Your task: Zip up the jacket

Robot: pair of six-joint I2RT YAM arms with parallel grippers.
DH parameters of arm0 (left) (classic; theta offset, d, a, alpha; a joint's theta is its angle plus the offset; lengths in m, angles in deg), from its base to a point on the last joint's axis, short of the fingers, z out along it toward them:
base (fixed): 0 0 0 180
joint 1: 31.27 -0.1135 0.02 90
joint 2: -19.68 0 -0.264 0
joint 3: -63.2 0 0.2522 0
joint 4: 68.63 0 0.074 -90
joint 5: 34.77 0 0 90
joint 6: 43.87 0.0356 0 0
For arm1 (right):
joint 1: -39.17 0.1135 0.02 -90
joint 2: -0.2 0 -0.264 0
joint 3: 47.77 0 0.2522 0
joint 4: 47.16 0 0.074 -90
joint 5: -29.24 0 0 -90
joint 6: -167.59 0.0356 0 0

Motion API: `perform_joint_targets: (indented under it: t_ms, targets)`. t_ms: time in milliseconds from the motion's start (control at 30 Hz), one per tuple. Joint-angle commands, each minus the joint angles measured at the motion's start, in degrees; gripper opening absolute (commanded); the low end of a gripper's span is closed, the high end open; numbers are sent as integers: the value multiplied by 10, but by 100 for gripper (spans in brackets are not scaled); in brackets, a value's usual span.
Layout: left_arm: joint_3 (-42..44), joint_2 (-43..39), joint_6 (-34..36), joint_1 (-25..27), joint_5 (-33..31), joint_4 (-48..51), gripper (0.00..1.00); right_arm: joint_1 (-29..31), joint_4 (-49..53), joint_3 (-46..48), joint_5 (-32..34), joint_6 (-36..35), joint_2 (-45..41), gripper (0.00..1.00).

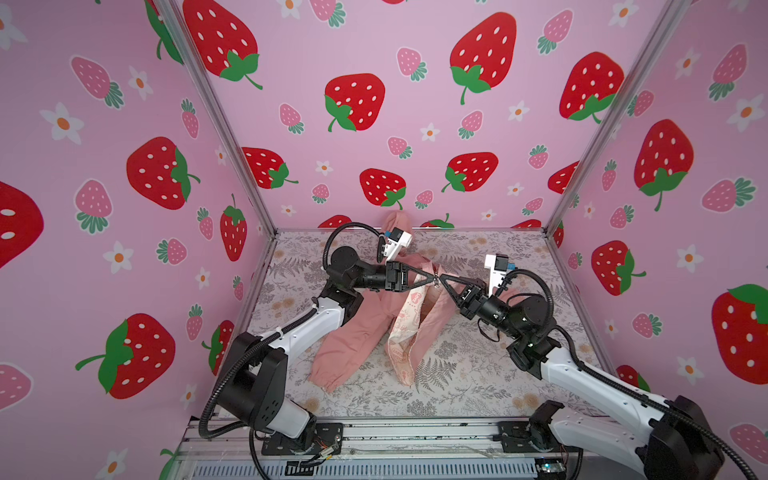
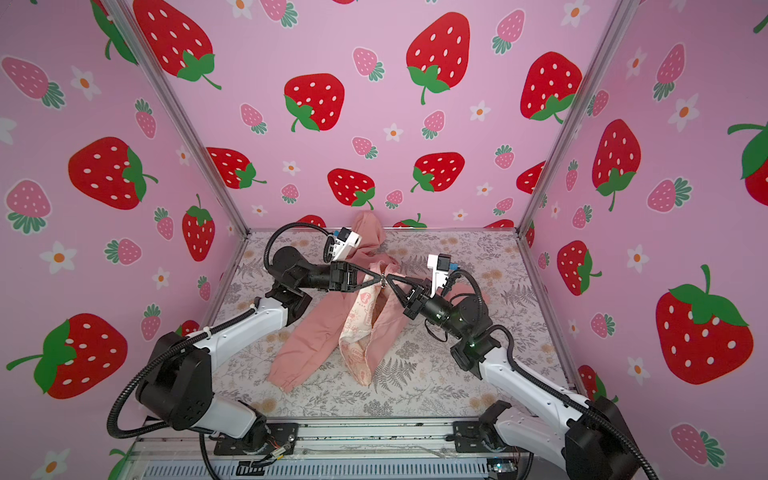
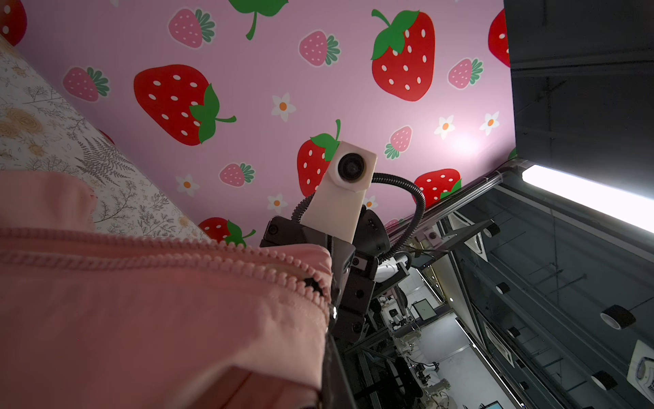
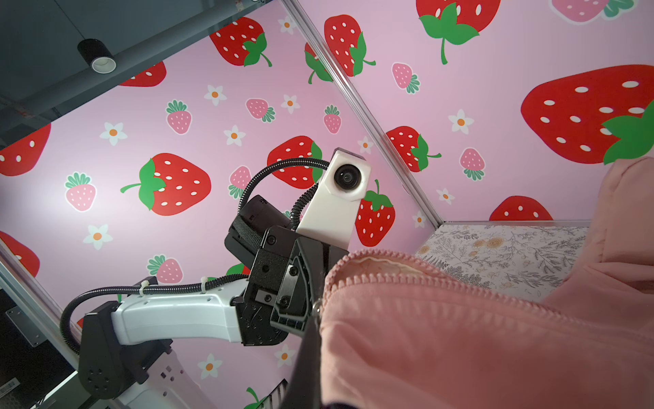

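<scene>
Salmon-pink soft-fabric hooded jacket (image 3: pixel 141 318) fills a lower corner of both wrist lenses. It lies on floral-print table (image 1: pixel 478 386), long axis 12–6, hood at 12. Left gripper (image 1: pixel 429 279) enters from 9, right gripper (image 1: pixel 441 282) from 4. Tips meet mid-jacket, both clamped at metal zipper pull (image 3: pixel 106 260). Judged: neither arm nearer.

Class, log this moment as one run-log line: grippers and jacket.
left gripper: shut at zipper pull | right gripper: shut at zipper pull | jacket: front open, lining showing
</scene>
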Motion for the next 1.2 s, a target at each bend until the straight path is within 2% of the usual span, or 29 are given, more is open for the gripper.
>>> perform_joint_targets:
  t_ms: [0, 667, 933, 1167]
  targets:
    - [-23, 3, -44, -24, -41, -90, 0, 2, -24, 1, -13, -4, -11, 0]
    - [-28, 18, -102, -45, -85, -130, 0, 10, 19, 13, 0, -12, -12, 0]
    - [-6, 36, -81, -56, -102, -108, 0, 26, 43, -7, 29, -14, -6, 0]
    - [5, 52, -60, -62, -113, -79, 0, 36, 71, -43, 51, -6, 41, 0]
